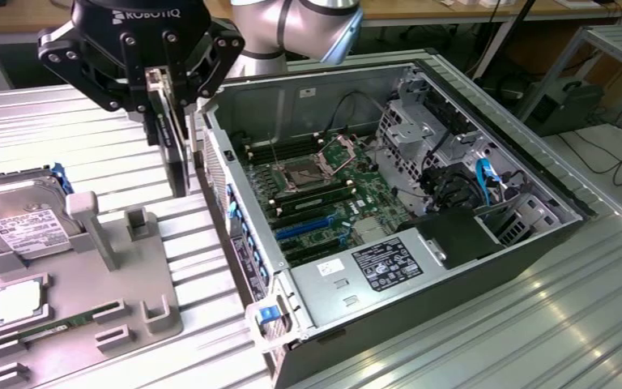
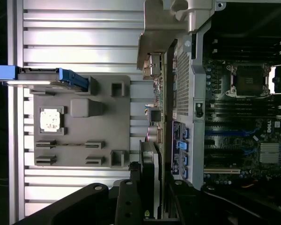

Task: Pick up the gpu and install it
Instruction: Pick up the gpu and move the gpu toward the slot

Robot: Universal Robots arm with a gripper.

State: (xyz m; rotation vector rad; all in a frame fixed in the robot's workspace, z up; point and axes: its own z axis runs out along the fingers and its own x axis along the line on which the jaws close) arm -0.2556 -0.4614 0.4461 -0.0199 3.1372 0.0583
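My gripper (image 1: pixel 165 96) is shut on the gpu (image 1: pixel 178 162), a thin dark card hanging edge-down from the fingers. The card is in the air above the tabletop beside the grey fixture (image 1: pixel 127 284), just outside the wall of the open computer case (image 1: pixel 419 235). In the wrist view the gpu (image 2: pixel 154 115) runs edge-on away from the gripper (image 2: pixel 152 180), with its silvery metal bracket (image 2: pixel 161 28) at the far end, alongside the case wall (image 2: pixel 196 84). The motherboard's blue expansion slots (image 1: pixel 308 228) lie inside the case, unoccupied.
The fixture holds a silver hard drive (image 1: pixel 25 228) in a blue-edged cradle, a square processor chip (image 1: pixel 17 300) and a narrow green memory stick (image 1: pixel 52 328). Cables and drive cages (image 1: pixel 473 186) crowd the case's far side. Ribbed metal tabletop (image 1: pixel 527 324) surrounds everything.
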